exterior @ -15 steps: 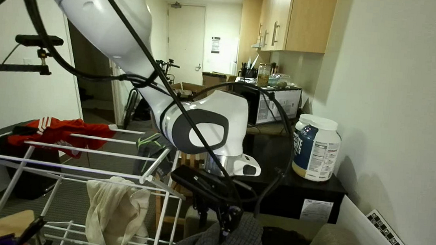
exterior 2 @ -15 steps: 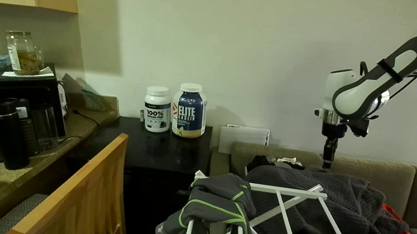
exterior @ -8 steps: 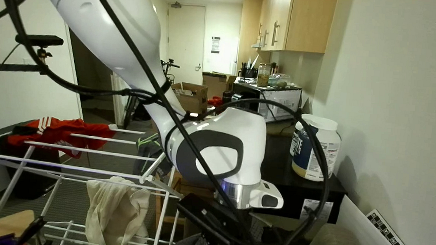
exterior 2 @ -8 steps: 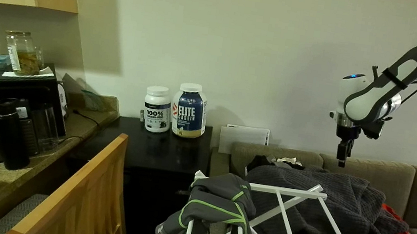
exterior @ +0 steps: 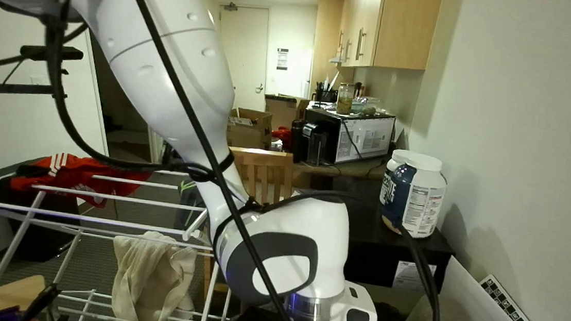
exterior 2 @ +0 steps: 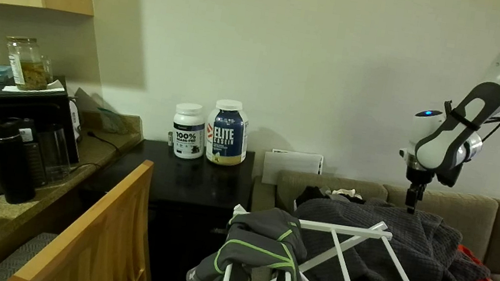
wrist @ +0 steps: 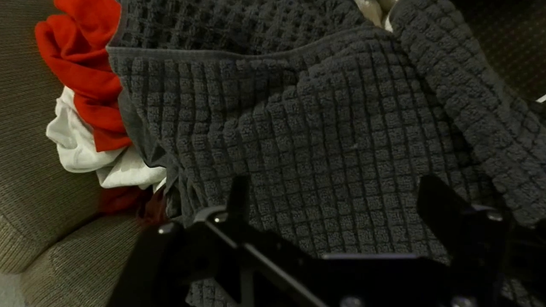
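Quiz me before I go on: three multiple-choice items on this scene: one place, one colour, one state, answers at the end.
1. Where does the blue-labelled ELITE tub stand?
A) Sofa
B) Black cabinet
C) Floor

2. Which bright colour stripes the grey sports garment over the white drying rack?
A) Green
B) Orange
C) Pink

3. How do the fingers stand over the charcoal waffle towel?
A) Closed together
B) Shut on the ELITE tub
C) Spread apart

1 B: its base rests on the cabinet's top in an exterior view.
2 A: bright green runs across it.
3 C: the wrist view shows a wide gap between them.
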`<state>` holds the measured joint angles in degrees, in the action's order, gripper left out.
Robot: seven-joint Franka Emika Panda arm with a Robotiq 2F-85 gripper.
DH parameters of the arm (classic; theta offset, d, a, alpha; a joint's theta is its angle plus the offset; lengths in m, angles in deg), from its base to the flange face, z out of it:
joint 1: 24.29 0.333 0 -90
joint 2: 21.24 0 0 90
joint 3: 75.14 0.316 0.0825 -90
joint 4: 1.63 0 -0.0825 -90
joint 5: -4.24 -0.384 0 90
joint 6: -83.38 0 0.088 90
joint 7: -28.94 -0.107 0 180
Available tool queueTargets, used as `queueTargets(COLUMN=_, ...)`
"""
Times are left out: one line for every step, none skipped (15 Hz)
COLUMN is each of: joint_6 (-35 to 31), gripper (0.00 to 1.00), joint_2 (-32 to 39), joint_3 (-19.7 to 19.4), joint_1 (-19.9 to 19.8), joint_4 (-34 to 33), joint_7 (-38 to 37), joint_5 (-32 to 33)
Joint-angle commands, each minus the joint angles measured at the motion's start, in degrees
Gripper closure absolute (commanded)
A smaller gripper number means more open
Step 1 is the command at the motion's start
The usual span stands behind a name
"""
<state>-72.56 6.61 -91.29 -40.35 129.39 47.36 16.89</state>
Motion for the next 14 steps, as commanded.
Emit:
queueTargets(joint_6=-4.11, gripper=0.0, joint_2=3.98, joint_3=0.14, joint_1=-0.51, joint_4=-2.51, joint_7=-4.07, joint_5=-0.28)
queueTargets(joint_6=-4.03, gripper=0.0, joint_2=5.32, joint_3=0.15, joint_1=-0.74, joint_4=-4.33, joint_7=-6.2, joint_5=-1.65)
queueTargets(joint_6=-4.14, gripper=0.0, joint_2=6.59, joint_3=-0.36, joint_1=-0.58, joint_4=-5.83, joint_7=-8.78, joint_5=-2.47)
queueTargets(joint_6=-3.07, gripper=0.0, joint_2=7.91, joint_3=-0.76, joint_1=-0.34, joint_4=-7.86, joint_7=-11.42, joint_5=-3.49)
queueTargets(joint_6=-2.16, gripper=0.0, joint_2=8.98, joint_3=-1.32, joint_1=0.03, joint_4=-9.45, joint_7=-13.98, joint_5=-4.16)
queueTargets(joint_6=-1.64, gripper=0.0, joint_2=10.23, joint_3=-2.02, joint_1=0.47, joint_4=-11.03, joint_7=-16.58, joint_5=-4.78)
queueTargets(joint_6=-1.18, gripper=0.0, joint_2=11.46, joint_3=-2.69, joint_1=0.93, joint_4=-12.46, joint_7=-19.28, joint_5=-5.55)
queueTargets(joint_6=-0.9, gripper=0.0, joint_2=12.67, joint_3=-3.37, joint_1=1.45, joint_4=-13.64, joint_7=-22.0, joint_5=-6.17)
queueTargets(joint_6=-0.7, gripper=0.0, joint_2=13.65, joint_3=-3.94, joint_1=1.87, joint_4=-14.61, joint_7=-24.59, joint_5=-6.92)
queueTargets(joint_6=-0.12, gripper=0.0, joint_2=14.48, joint_3=-4.48, joint_1=2.38, joint_4=-15.49, joint_7=-27.22, joint_5=-7.82)
queueTargets(joint_6=0.32, gripper=0.0, joint_2=15.32, joint_3=-5.08, joint_1=2.92, joint_4=-16.3, joint_7=-29.82, joint_5=-8.75)
queueTargets(joint_6=1.05, gripper=0.0, joint_2=16.03, joint_3=-5.54, joint_1=3.41, joint_4=-17.01, joint_7=-32.29, joint_5=-9.71)
queueTargets(joint_6=1.84, gripper=0.0, joint_2=16.73, joint_3=-6.02, joint_1=3.93, joint_4=-17.72, joint_7=-34.77, joint_5=-10.72)
queueTargets(joint_6=3.04, gripper=0.0, joint_2=17.32, joint_3=-6.49, joint_1=4.51, joint_4=-18.39, joint_7=-37.25, joint_5=-11.62)
